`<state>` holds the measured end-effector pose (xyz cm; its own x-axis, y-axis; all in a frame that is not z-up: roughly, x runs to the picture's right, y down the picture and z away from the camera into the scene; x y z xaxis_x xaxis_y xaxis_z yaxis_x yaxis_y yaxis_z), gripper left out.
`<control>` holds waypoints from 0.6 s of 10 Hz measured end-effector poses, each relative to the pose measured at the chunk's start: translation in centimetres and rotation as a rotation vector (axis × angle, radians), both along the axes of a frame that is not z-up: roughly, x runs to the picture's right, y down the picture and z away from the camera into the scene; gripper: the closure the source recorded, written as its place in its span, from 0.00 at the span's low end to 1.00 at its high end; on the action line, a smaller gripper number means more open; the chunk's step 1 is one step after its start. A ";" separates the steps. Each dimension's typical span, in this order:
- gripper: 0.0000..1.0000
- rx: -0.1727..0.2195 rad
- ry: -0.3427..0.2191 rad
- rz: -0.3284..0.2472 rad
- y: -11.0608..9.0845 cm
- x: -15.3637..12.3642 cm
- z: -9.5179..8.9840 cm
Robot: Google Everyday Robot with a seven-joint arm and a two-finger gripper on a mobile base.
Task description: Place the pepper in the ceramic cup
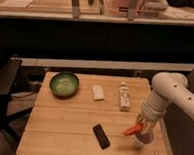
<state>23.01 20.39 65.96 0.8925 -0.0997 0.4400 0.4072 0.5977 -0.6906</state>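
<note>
Pepper (133, 129) clenched in gripper (143, 126), above ceramic cup (144, 139); green bowl (64, 84) at ten o'clock on wooden table (67, 125).

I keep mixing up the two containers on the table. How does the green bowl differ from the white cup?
The green bowl is wide, shallow and dark green; the ceramic cup is small and white. The bowl sits at the table's far left, apart from the arm; the cup sits near the right edge, directly under the claw, which holds the pepper beside its rim. Both are round, upright and open-topped.
</note>
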 end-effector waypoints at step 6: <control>0.32 -0.005 0.009 0.011 0.2 0.1 0.2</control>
<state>23.12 20.59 66.17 0.8973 -0.0876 0.4327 0.3946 0.5988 -0.6970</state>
